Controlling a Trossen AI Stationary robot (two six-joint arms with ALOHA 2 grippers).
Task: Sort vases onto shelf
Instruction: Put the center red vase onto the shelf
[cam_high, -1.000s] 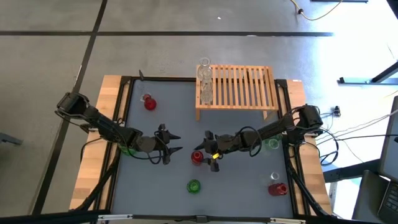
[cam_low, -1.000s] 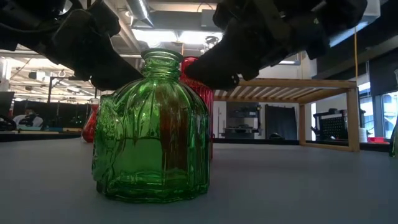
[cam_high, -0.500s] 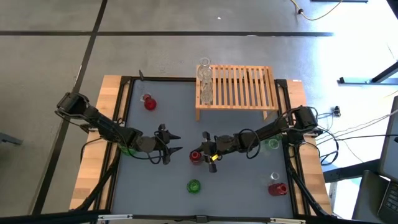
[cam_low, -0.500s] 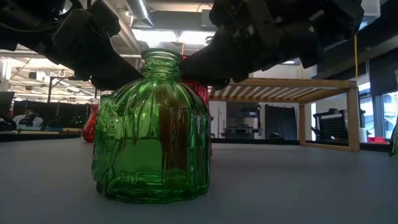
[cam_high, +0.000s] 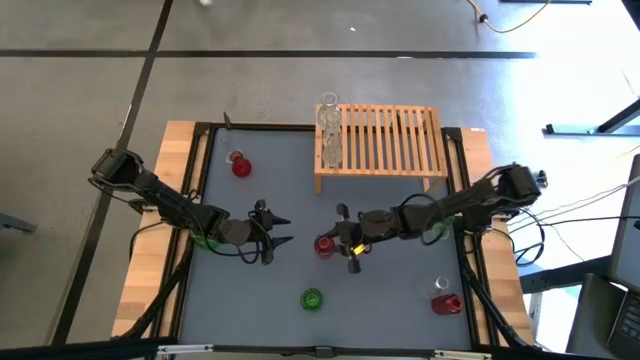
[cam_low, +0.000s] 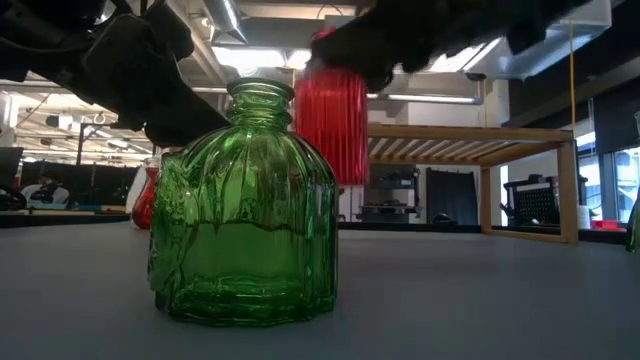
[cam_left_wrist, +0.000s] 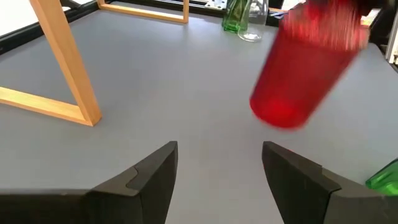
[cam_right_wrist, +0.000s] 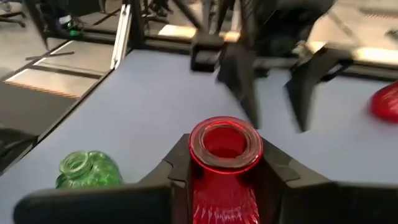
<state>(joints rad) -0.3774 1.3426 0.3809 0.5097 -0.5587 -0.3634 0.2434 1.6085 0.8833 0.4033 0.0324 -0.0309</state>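
Overhead, right gripper clamps red vase — body hidden; left gripper open.

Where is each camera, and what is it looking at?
High view: above, looking straight down; both arms, light-wood slatted shelf.
Low view: at tabletop height, looking level past the squat green glass vase; dark arms overhead.
Left wrist view: behind the open left gripper.
Right wrist view: behind the right gripper.
All four views show the red ribbed glass vase that the right gripper holds.
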